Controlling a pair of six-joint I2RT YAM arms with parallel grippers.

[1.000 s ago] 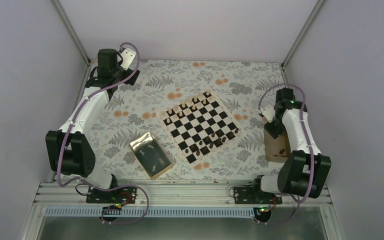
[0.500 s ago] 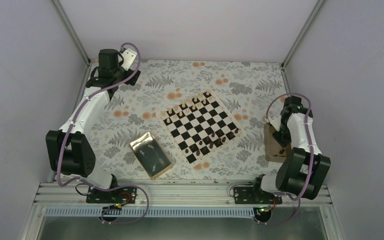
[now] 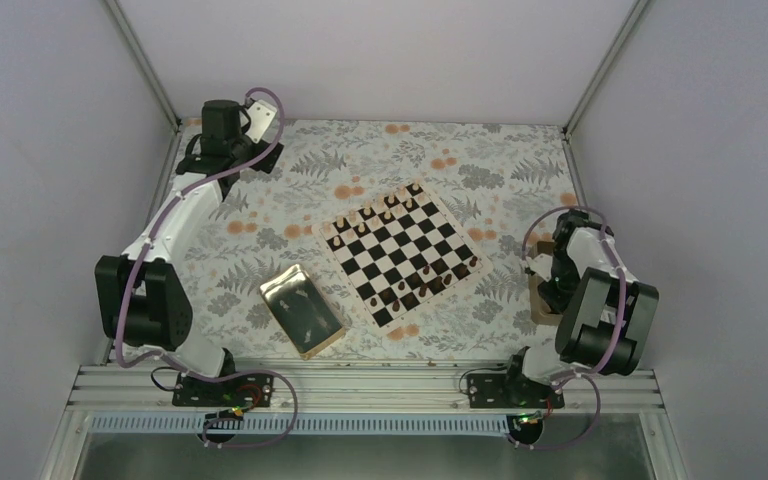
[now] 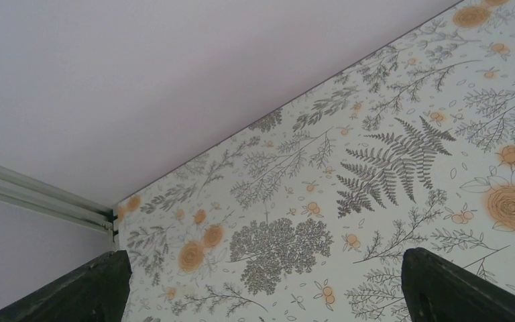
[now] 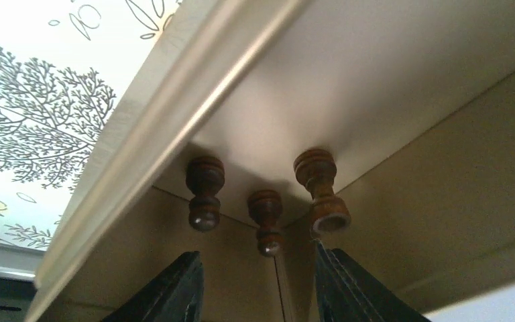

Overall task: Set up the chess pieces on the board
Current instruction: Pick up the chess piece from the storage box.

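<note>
R gripper (image 5: 256, 267) down in box (image 5: 409, 168), right of board (image 3: 405, 250); jaws part-open, gripping nothing, 3 dark pieces (image 5: 266, 228) just beyond tips. L gripper (image 4: 268, 285) at far-left corner, jaws wide, empty, over cloth (image 4: 389, 168). Board mid-table, pieces (image 3: 416, 288) along far-left & near-right edges. Tray (image 3: 302, 312) near-left of board.

Right gripper (image 5: 258, 265) sits inside the box (image 5: 409, 168), fingers spread, with box walls close on both sides. Three dark pieces (image 5: 266, 218) lie clustered in the box corner, just ahead of the gap between the fingers. Left gripper (image 4: 263, 261), fingers wide apart, hangs over bare tabletop (image 4: 389, 107) at the far left corner, with the wall (image 4: 141, 67) and frame post (image 4: 33, 194) near. The board (image 3: 403, 250) carries pieces along its far and near rows; its middle squares are bare. A tray (image 3: 302, 310) lies near its left side, a strip of tabletop between.
</note>
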